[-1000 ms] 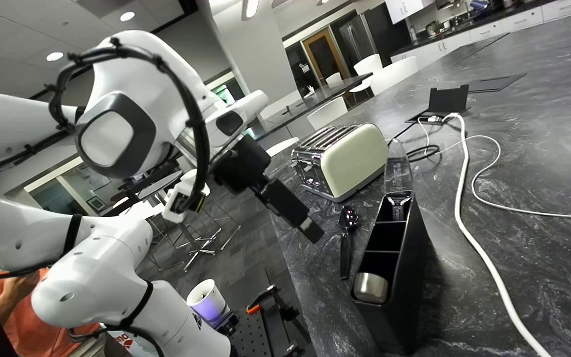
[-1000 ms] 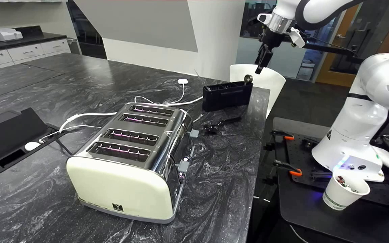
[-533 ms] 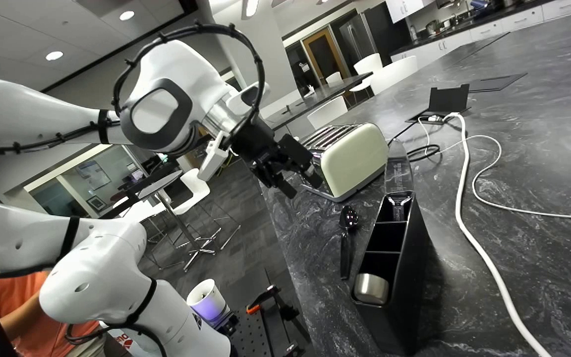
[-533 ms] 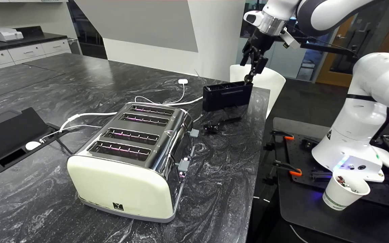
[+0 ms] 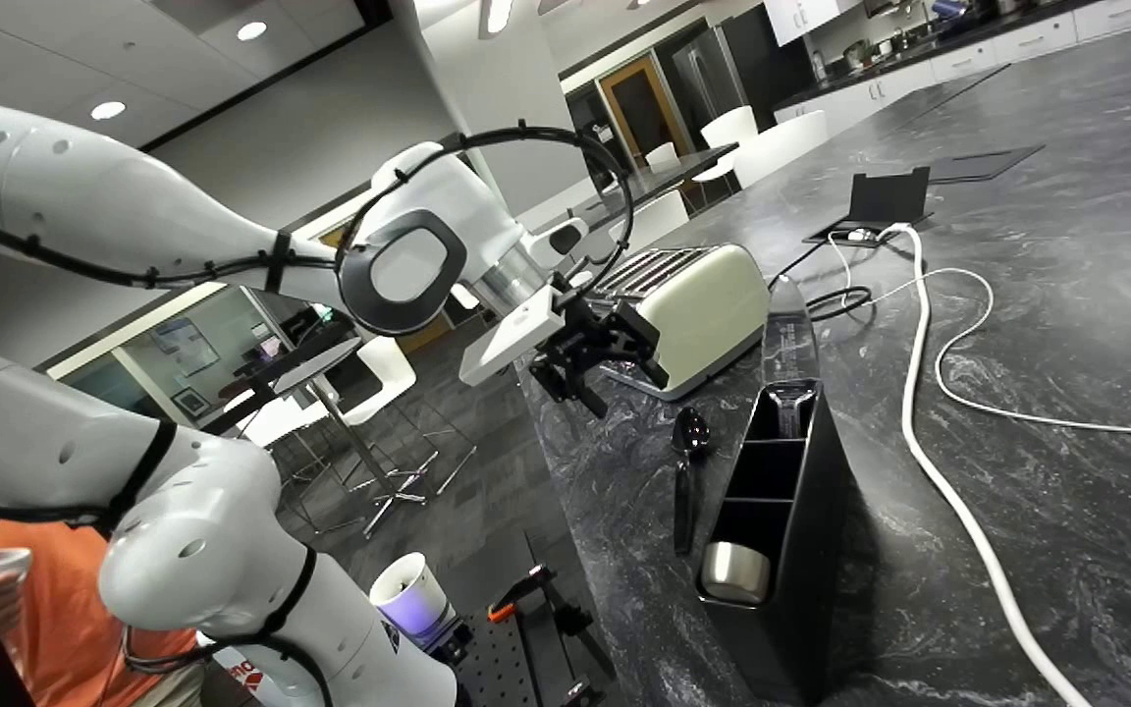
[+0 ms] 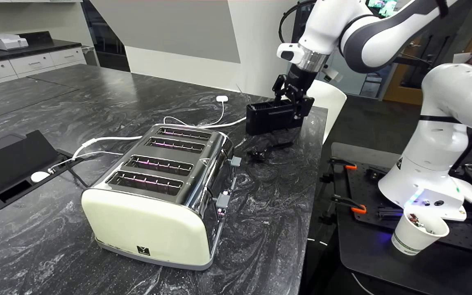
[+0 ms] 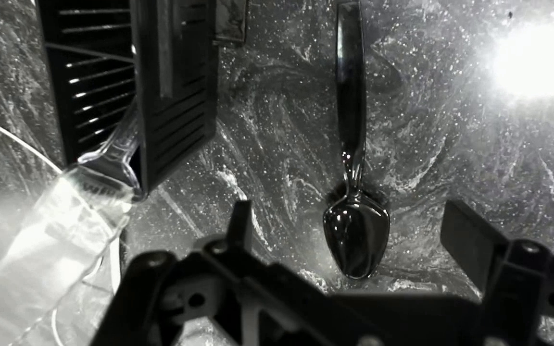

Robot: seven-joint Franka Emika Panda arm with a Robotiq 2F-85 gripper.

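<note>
Edges of the wrist view cut the end effector (image 7: 348, 214), also the black holder (image 7: 178, 101) beside the spoon (image 7: 352, 137).

Spoon (image 7: 352, 129): smooth, mirror-glossy, hard plastic I'd say, with sharp highlights. Utensil caddy (image 5: 806, 570): plastic, mostly matt. Spatula (image 7: 60, 240): clear plastic, shiny, washed out by glare. Cylindrical handle end (image 5: 735, 571): brushed metal, soft sheen. Gripper (image 7: 348, 211): matt black, metal or plastic, can't tell which. Robot arm (image 5: 202, 570): smooth shell, slight gloss, bare metal collar (image 6: 313, 60) near gripper. Toaster (image 6: 158, 209): glossy enamel-smooth ends, polished chrome front. Countertop (image 6: 260, 229): stone-like, polished, throwing back light. Paper cup (image 6: 408, 235): matt. Cable (image 5: 908, 403): smooth plastic, dull. Shirt (image 5: 84, 589): soft matt cloth
</note>
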